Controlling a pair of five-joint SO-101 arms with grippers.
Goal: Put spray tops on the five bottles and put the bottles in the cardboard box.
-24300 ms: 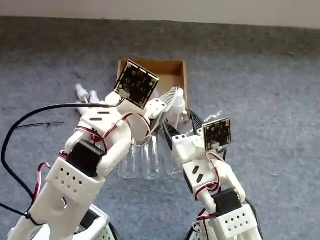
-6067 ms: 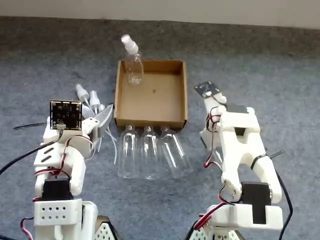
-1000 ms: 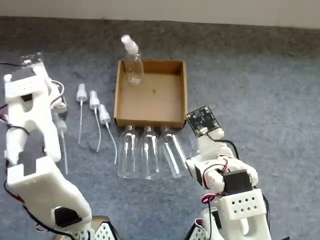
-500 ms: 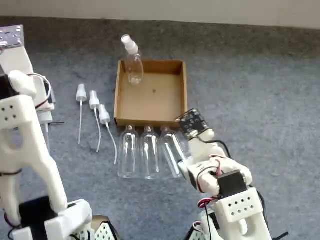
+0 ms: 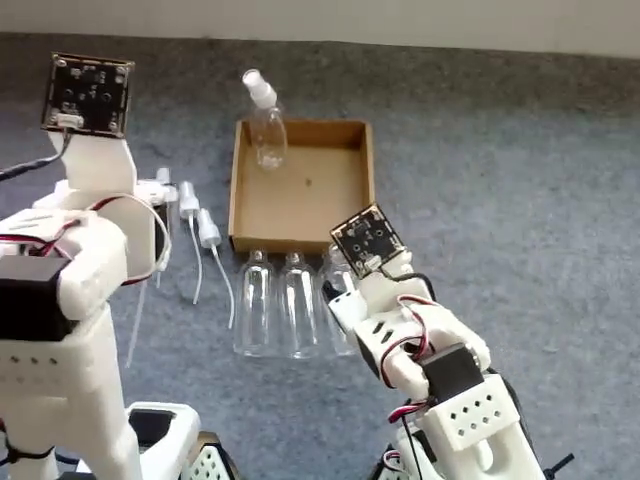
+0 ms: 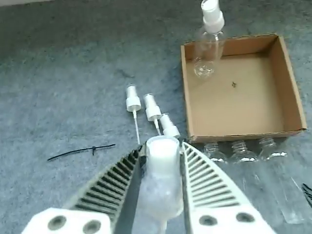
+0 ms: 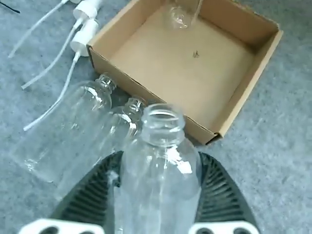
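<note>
My left gripper point(image 6: 161, 148) is shut on a white spray top point(image 6: 161, 161), held above the carpet left of the cardboard box point(image 5: 300, 240). Three more spray tops point(image 6: 152, 108) lie in a row on the carpet beside the box. A capped bottle point(image 5: 265, 125) leans on the box's back wall. My right gripper point(image 7: 160, 163) is shut on a clear open bottle point(image 7: 158, 146), the rightmost of the row in front of the box, its mouth toward the box. Two other open bottles point(image 5: 252, 305) point(image 5: 297, 305) lie to its left.
A black cable tie point(image 6: 80, 151) lies on the grey carpet left of the spray tops. The box floor point(image 7: 195, 63) is bare apart from the leaning bottle. Open carpet stretches to the right of the box point(image 5: 500, 200).
The left arm has lifted with the spray top and swung in toward the loose tops. The right arm has slid left and its fingers now flank the rightmost bottle.
</note>
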